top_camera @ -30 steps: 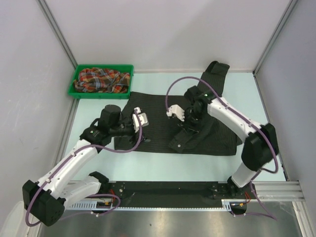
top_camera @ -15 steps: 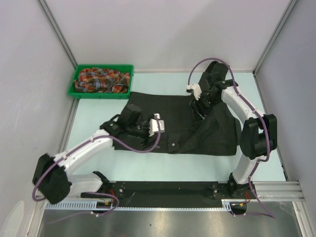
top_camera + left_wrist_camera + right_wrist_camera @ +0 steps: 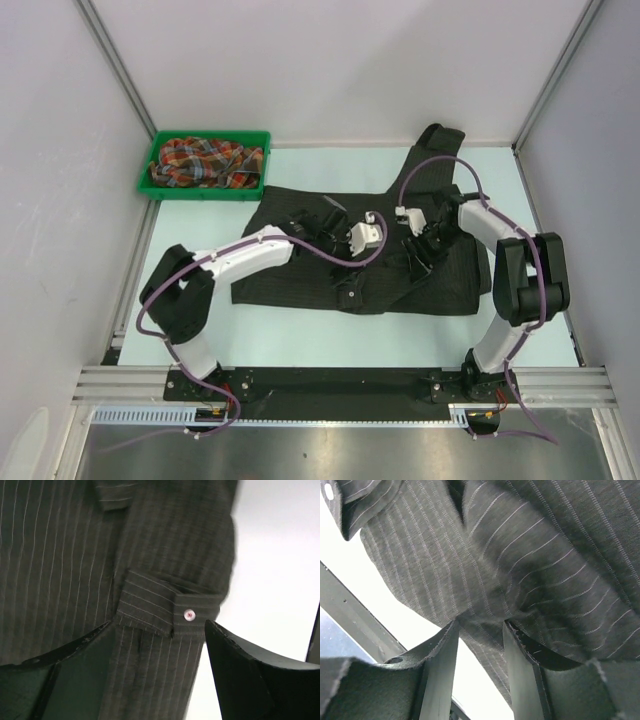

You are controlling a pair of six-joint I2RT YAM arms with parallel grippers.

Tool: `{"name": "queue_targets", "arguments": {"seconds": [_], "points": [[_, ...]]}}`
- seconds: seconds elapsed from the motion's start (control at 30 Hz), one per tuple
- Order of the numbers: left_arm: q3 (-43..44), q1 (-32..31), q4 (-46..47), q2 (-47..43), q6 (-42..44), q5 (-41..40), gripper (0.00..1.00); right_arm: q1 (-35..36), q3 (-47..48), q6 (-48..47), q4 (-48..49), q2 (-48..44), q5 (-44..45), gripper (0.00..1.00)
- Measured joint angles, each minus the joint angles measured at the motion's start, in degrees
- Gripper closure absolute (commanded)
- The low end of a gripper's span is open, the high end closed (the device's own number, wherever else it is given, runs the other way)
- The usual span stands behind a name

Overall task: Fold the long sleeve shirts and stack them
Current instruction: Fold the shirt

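Observation:
A black pinstriped shirt [image 3: 455,285] lies spread across the middle of the table, with one sleeve [image 3: 440,145] trailing toward the back wall. My left gripper [image 3: 357,260] reaches over its centre. In the left wrist view the left gripper [image 3: 159,630] is open, its jaws straddling a sleeve just below the buttoned cuff [image 3: 150,607]. My right gripper [image 3: 415,255] is low over the shirt's right half. There the right gripper [image 3: 481,627] is part shut, its jaws apart with a raised fold of pinstriped cloth [image 3: 485,615] at the tips. The plaid shirt [image 3: 205,162] lies crumpled in the bin.
The green bin [image 3: 200,196] stands at the back left corner. Grey walls close in the back and both sides. A metal rail [image 3: 340,385] carrying the arm bases runs along the near edge.
The left arm has swung right across the shirt to the sleeve cuff. The right gripper opened, released the folded part, drew back, then came down onto the shirt's right half.

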Motion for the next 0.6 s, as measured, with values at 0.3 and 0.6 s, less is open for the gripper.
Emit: {"name": "queue_targets", "arguments": {"seconds": [0.3, 0.6], "points": [[-0.1, -4.2, 6.0, 5.6, -22.1, -17.4, 0.22, -0.6, -5.4, 2.1, 3.3, -3.1, -0.8, 0.54], [-0.7, -6.5, 8.2, 6.9, -27.4, -25.0, 0.56, -2.6, -5.0, 4.0, 4.4, -3.1, -2.8, 0.48]]}}
